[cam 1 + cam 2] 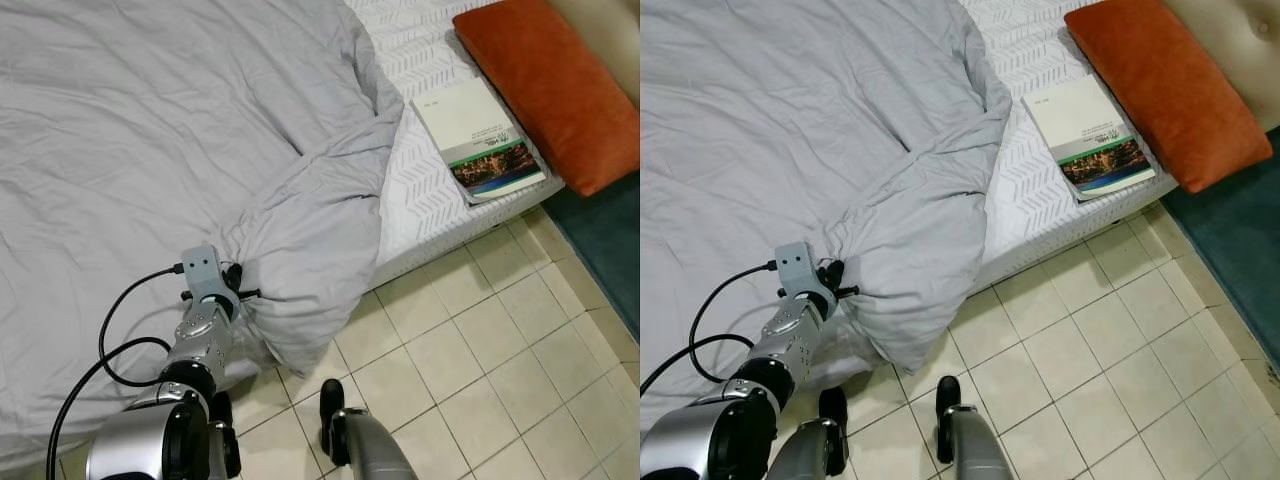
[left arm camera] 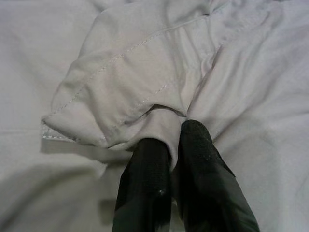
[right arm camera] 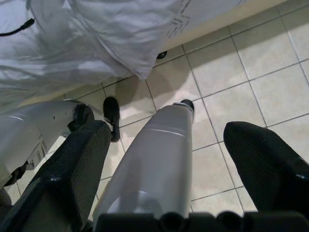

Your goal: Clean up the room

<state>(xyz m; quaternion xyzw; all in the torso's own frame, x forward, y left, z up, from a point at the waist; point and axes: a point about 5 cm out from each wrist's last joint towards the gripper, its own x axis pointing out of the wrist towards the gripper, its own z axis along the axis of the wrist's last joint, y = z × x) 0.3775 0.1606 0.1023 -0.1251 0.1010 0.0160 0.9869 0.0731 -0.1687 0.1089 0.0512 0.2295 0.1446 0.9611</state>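
A crumpled grey duvet (image 1: 150,130) covers most of the bed, and one bunched corner (image 1: 310,300) hangs over the bed's edge toward the tiled floor. My left gripper (image 1: 238,290) is at that corner, shut on a fold of the grey duvet (image 2: 145,96); its two black fingers (image 2: 145,179) pinch the cloth between them. My right gripper (image 3: 169,159) hangs high over the tiles with its fingers (image 3: 77,159) spread wide and nothing between them.
On the bare white patterned mattress (image 1: 430,190) lie a book (image 1: 478,138) and an orange cushion (image 1: 550,80). A dark teal rug (image 1: 605,240) lies at the right. Beige floor tiles (image 1: 480,370) run along the bed's side. My left arm's black cable (image 1: 110,340) loops over the duvet.
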